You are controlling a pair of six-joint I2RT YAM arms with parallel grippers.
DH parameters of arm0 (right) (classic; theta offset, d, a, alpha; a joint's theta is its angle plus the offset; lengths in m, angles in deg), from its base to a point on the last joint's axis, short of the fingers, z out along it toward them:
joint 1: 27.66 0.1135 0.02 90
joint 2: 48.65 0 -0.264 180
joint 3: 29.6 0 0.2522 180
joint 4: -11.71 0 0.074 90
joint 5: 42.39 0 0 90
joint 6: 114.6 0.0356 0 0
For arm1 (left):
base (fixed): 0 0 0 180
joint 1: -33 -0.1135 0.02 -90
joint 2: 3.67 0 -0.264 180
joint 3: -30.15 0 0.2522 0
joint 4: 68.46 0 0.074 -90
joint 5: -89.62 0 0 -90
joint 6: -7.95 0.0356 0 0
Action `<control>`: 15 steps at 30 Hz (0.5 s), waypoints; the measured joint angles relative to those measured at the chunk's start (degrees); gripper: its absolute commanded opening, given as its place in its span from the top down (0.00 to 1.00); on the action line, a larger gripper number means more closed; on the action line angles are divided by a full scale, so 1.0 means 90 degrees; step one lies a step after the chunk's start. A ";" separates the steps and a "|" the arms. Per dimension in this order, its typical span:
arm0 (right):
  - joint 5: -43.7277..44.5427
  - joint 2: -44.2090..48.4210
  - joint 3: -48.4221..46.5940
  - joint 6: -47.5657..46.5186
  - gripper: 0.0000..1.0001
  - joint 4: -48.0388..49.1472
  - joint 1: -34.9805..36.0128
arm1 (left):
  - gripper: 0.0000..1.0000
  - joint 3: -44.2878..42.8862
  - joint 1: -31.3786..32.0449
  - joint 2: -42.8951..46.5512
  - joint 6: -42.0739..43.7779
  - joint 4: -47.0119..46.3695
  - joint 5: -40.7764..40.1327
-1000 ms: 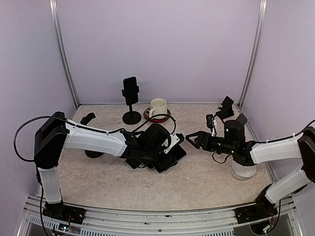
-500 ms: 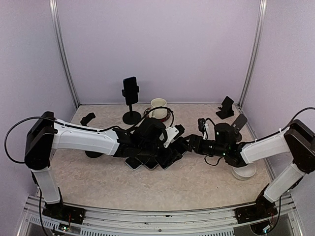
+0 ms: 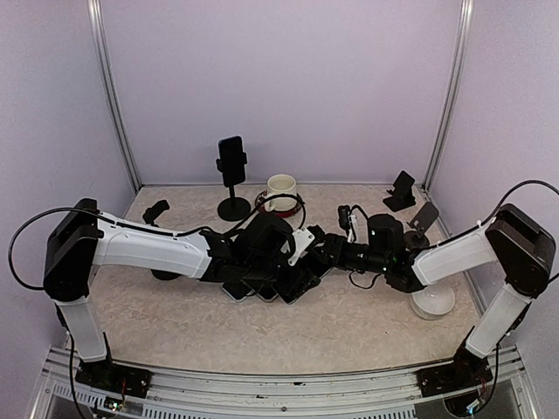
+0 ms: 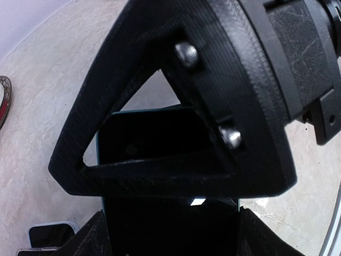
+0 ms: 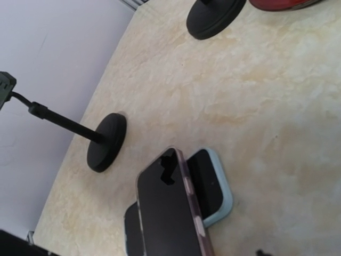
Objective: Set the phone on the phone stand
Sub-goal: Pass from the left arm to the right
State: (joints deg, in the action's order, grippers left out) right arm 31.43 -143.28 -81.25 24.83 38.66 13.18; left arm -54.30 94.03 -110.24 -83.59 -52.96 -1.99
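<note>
Over the middle of the surface (image 3: pixel 349 332), above a heap of phones (image 3: pixel 262 290) lying flat, I have both hands meeting; the left hand (image 3: pixel 293 249) reaches in from the left edge and the right hand (image 3: pixel 323 253) from the right edge, their tips just beside each other. The phone (image 4: pixel 170 218) sits between the left hand's fingers (image 4: pixel 88 237), its long edges against them on both sides; I read that hand as pinching the phone across its width, raised off the surface. From the left wrist I see one of the right hand's fingers (image 4: pixel 160 170), a black triangular frame, lying across the phone's dark screen towards its far end; whether it presses the glass, and whether the right hand is spread or pressed onto the phone, I cannot tell. From the right wrist the phone shows mauve along its edge and runs up from the bottom of the view, tilted, above a phone in a pale blue case (image 5: pixel 216 192) lying flat. An empty phone stand (image 3: pixel 155 209) is near the left edge, well apart from the phone, its round base (image 5: pixel 106 141) on the surface; a second stand (image 3: pixel 231 166) by the far edge carries a phone of its own, with a cup (image 3: pixel 281 188) just beside it.
</note>
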 measured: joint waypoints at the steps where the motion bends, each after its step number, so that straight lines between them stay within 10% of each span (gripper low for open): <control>1: -0.0012 -0.0032 -0.0022 0.0019 0.38 0.0017 0.0005 | 0.64 0.0019 0.0000 0.0000 -0.0005 0.0005 -0.0022; 15: -0.0182 -0.0328 -0.0107 0.0287 0.67 0.0328 0.0046 | 0.64 0.0119 -0.0010 0.0007 -0.0068 0.0039 -0.0095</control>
State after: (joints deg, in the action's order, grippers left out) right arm 29.79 -146.23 -82.21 27.41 41.61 13.59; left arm -53.23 93.95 -110.17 -84.20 -52.61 -2.84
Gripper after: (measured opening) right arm 0.390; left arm 0.717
